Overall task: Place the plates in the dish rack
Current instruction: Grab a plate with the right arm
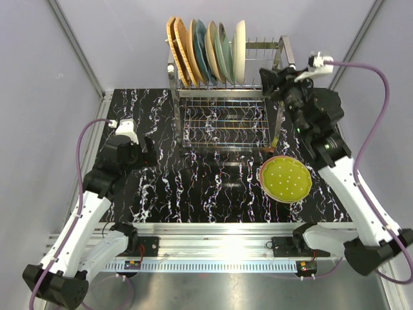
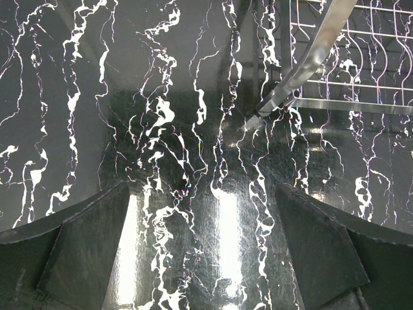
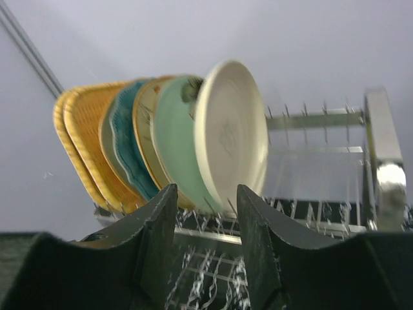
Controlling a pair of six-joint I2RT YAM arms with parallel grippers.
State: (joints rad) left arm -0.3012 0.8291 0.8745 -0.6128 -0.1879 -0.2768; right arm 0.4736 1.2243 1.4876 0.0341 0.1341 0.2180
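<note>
Perhaps seven mixed upright plates [image 1: 206,51] stood in the steel wire dish rack [image 1: 226,147], one yellow-green dotted plate [image 1: 286,179] lay on the black marbled desk [image 1: 193,187]; left fingers [image 2: 84,252] and right fingers [image 3: 148,245] gaped empty.

No readable text, labels, brands or numbers anywhere.

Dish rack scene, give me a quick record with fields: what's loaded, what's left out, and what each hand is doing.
rack: tall steel wire dish rack, far side of black marbled table
loaded: about seven plates upright in the top tier, orange woven ones leftmost, a cream one rightmost
left out: round yellow-green dotted plate, flat on the table, front right of the rack
left hand: open, empty, low over the table
right hand: open, empty, facing the racked plates
</note>
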